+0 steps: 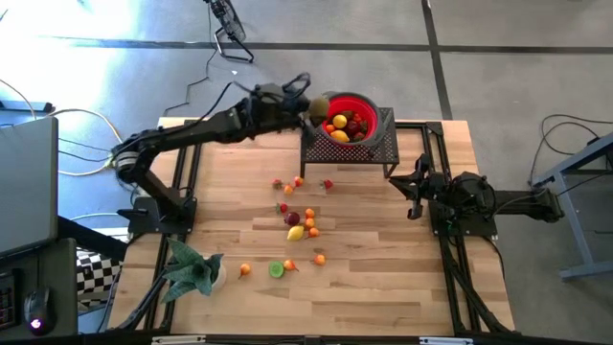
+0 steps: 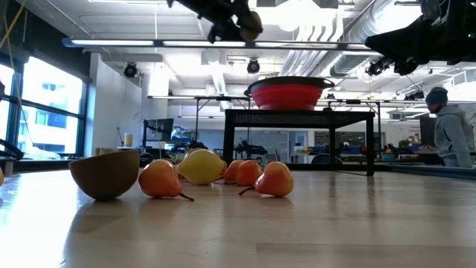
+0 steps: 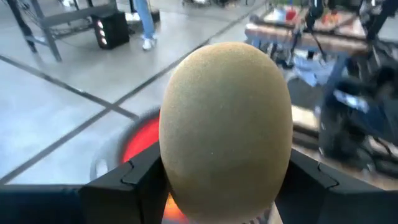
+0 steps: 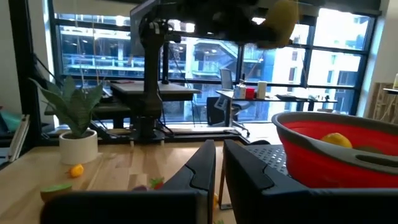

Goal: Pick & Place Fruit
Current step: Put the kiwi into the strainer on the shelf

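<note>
Left fingers (image 3: 227, 180) pinch a fuzzy brown kiwi (image 3: 227, 124) beside the red bowl (image 1: 350, 117); next, release over it. Right fingers (image 4: 217, 162) rest pressed together.

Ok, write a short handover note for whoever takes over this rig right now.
Left claw: shut on a kiwi, raised beside the red bowl's rim, not yet released.
Right claw: shut, empty, waiting over the table's right side.
Done: several fruits, a lemon among them, lie in the bowl on the black stand.
Left: drop the kiwi in, then collect the fruit scattered mid-table. The potted plant stays.
</note>
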You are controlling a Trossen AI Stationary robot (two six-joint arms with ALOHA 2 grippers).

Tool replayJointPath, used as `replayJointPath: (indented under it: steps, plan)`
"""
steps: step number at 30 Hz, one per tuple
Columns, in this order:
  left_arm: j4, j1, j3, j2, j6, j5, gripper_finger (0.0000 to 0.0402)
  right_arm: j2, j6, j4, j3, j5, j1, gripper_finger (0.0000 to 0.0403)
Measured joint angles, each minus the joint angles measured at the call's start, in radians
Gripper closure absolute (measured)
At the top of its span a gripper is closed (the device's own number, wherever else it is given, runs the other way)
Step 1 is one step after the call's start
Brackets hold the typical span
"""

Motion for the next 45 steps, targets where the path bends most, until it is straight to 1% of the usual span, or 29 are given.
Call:
replayJointPath:
  steps: [3, 8, 12, 16, 22, 27, 29, 34, 37, 45]
  plan:
    - [0.0, 0.027, 0.071, 0.06, -0.012, 0.039, 0.0178, 0.0, 0.0, -0.003, 0.0, -0.001, 0.0, 0.0377]
    - [0.004, 0.05, 0.182, 0.164, -0.027, 0.066, 0.0178, 0.0, 0.0, -0.003, 0.0, -0.003, 0.0, 0.0377]
    - [0.009, 0.052, 0.247, 0.23, -0.027, 0.075, 0.0178, 0.0, -0.001, -0.003, 0.0, -0.003, -0.001, 0.0377]
    - [0.007, 0.059, 0.282, 0.278, -0.027, 0.071, 0.0178, 0.0, -0.007, -0.007, 0.0, -0.003, -0.002, 0.0377]
    - [-0.033, 0.067, 0.287, 0.319, -0.035, 0.062, 0.0178, 0.0, -0.008, -0.007, 0.0, -0.002, -0.002, 0.0377]
    - [-0.118, 0.065, 0.287, 0.324, -0.041, -0.038, 0.0178, 0.0, -0.012, -0.01, 0.0, 0.007, -0.002, 0.0377]
    - [-0.143, 0.065, 0.287, 0.324, -0.056, -0.058, 0.0178, 0.0, -0.02, -0.01, 0.0, 0.024, -0.002, 0.0377]
    - [-0.196, 0.065, 0.287, 0.324, -0.105, -0.06, 0.0178, 0.0, -0.026, -0.022, 0.0, 0.049, -0.002, 0.0377]
    - [-0.227, 0.065, 0.287, 0.324, -0.109, -0.06, 0.0178, 0.0, -0.027, -0.024, 0.0, 0.049, -0.002, 0.0377]
    - [-0.24, 0.065, 0.287, 0.331, -0.168, -0.06, 0.0178, 0.0, -0.027, -0.024, 0.0, 0.049, -0.002, 0.0377]
